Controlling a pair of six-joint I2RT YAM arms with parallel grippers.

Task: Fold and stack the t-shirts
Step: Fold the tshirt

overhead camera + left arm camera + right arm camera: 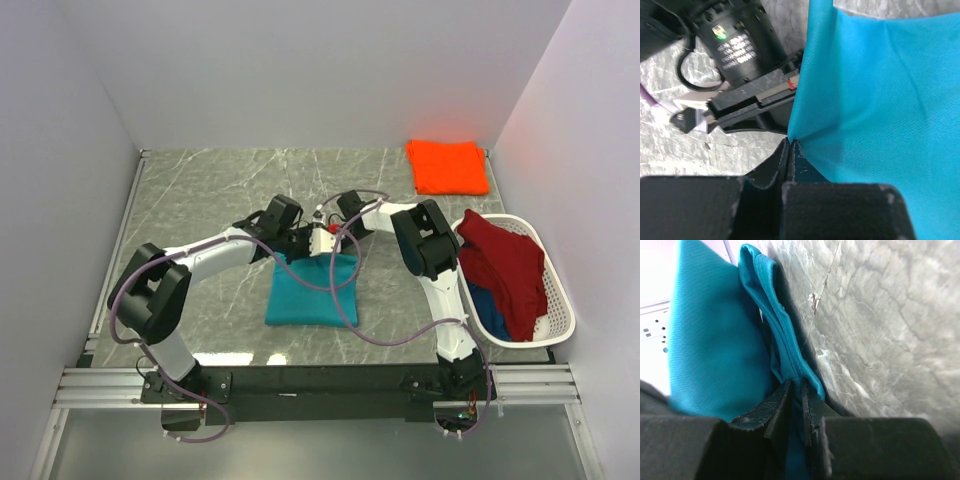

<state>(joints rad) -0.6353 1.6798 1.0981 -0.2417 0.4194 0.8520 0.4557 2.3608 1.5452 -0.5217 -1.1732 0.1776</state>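
A teal t-shirt [312, 290] lies partly folded on the marble table [210, 190], its far edge lifted. My left gripper [297, 243] is shut on the shirt's far edge, near its middle; in the left wrist view the jaws pinch the teal cloth [875, 100]. My right gripper [330, 240] is shut on the far edge beside it; in the right wrist view the teal hem [785, 350] runs between the jaws. A folded orange t-shirt [447, 166] lies at the back right. A dark red t-shirt [505, 265] and a blue one [483, 300] lie in the basket.
A white plastic laundry basket [555, 300] stands at the right, close to my right arm. Grey walls enclose the table on the left, back and right. Purple cables loop from both arms over the teal shirt.
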